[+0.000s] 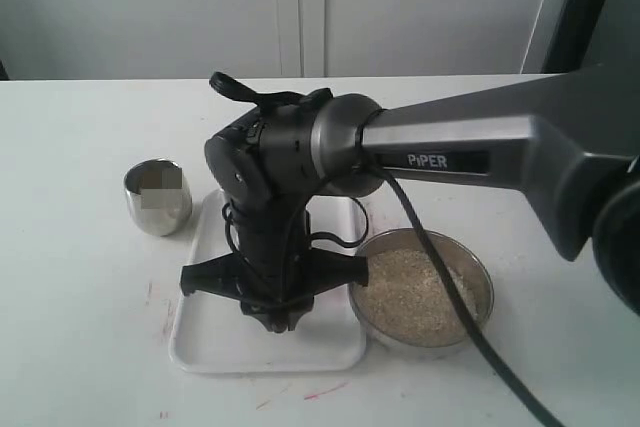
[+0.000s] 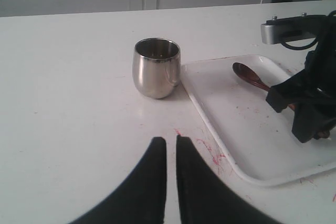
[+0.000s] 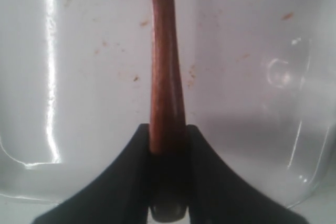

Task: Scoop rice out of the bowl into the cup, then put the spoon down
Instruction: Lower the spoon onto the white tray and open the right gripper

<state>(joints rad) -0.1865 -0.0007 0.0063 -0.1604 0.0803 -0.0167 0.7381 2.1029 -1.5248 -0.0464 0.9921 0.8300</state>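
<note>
White table is carrying a tray, where the right gripper is grasping the wooden spoon by its handle; steel cup sitting at the tray's ten o'clock, bowl of rice at three; left gripper hanging slightly open, empty

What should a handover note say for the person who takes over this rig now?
Right gripper: shut on the handle of the spoon, low over the white tray.
Left gripper: slightly open, empty, above the table near the cup.
Rice lies in the bowl beside the tray; the cup stands upright at the tray's other side.
Done: unclear, the cup's inside does not show.
Left: scoop if needed, release the spoon.
</note>
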